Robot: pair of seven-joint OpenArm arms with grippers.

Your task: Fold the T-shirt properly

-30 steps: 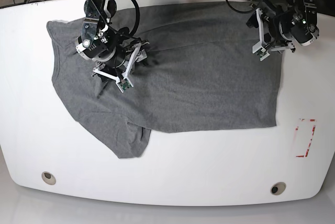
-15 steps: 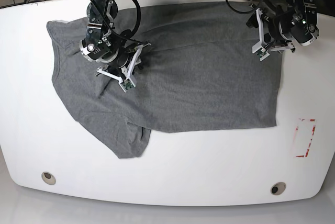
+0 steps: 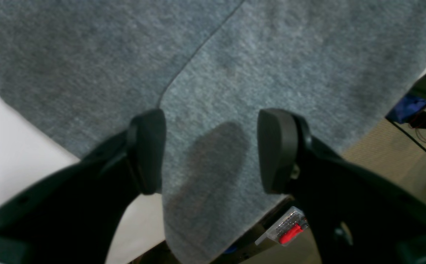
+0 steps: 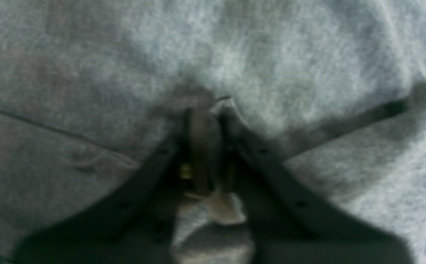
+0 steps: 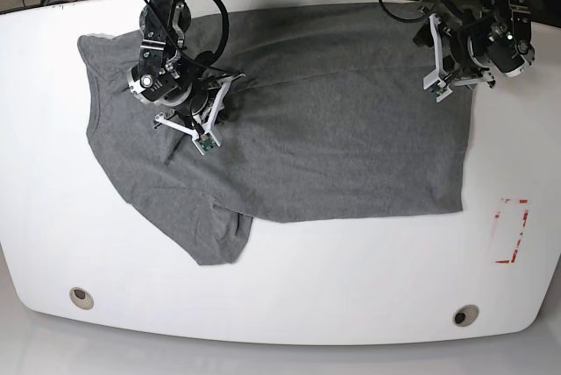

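The heather-grey T-shirt (image 5: 333, 130) lies spread over the white table (image 5: 351, 279), with a sleeve (image 5: 215, 235) pointing toward the front edge. My right gripper (image 4: 205, 110) is pressed down into the shirt's left part (image 5: 188, 108) and is shut on a small pinch of cloth, which bunches between its fingers. My left gripper (image 3: 211, 150) hovers open over the shirt's far right corner (image 5: 451, 68). Flat cloth and a seam (image 3: 198, 47) lie beneath it, and nothing is between its pads.
A red-outlined rectangle (image 5: 511, 230) is marked on the table at the right. Two round holes (image 5: 81, 297) (image 5: 465, 315) sit near the front edge. Cables and floor (image 3: 411, 154) lie just past the table's far edge.
My right gripper has closed onto a fold of the shirt and shifted slightly left. The left arm has stayed put, still open.
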